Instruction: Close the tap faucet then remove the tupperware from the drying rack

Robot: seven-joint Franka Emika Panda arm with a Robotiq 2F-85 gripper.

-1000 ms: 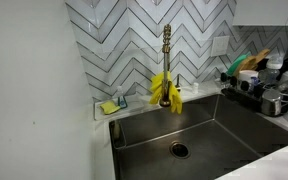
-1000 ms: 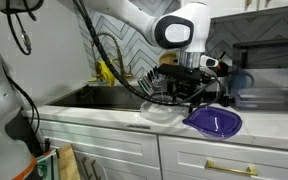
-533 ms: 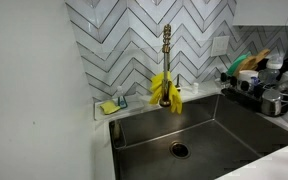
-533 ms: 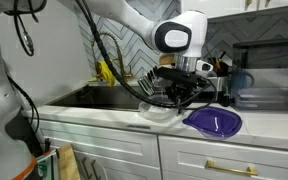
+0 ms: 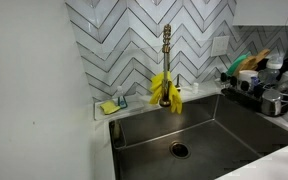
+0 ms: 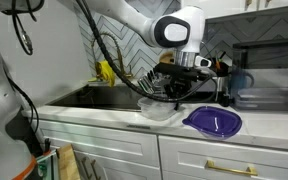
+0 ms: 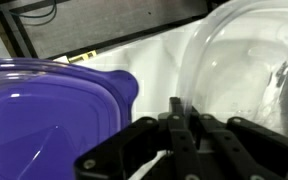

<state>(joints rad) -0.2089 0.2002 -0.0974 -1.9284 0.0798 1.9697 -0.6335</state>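
Observation:
The brass tap faucet [image 5: 167, 52] stands behind the sink with yellow gloves draped over it, and no water shows under its spout. The clear tupperware [image 6: 158, 109] sits on the white counter in front of the dark drying rack [image 6: 152, 84], which also shows at the right in an exterior view [image 5: 252, 97]. My gripper [image 6: 176, 96] hangs right over the tupperware's right side. In the wrist view the gripper [image 7: 182, 108] is shut, its black fingers [image 7: 174, 118] pinching the thin clear rim of the tupperware [image 7: 246, 58].
A purple lid [image 6: 215, 121] [image 7: 42, 112] lies on the counter right beside the tupperware. The steel sink [image 5: 199, 135] is to one side. Dishes and a metal pot [image 5: 275, 101] fill the rack. A dark appliance [image 6: 267, 85] stands beyond the lid.
The gripper shifted a little toward the tupperware's rim and its fingers went from open to shut on it. Faucet and rack are unchanged.

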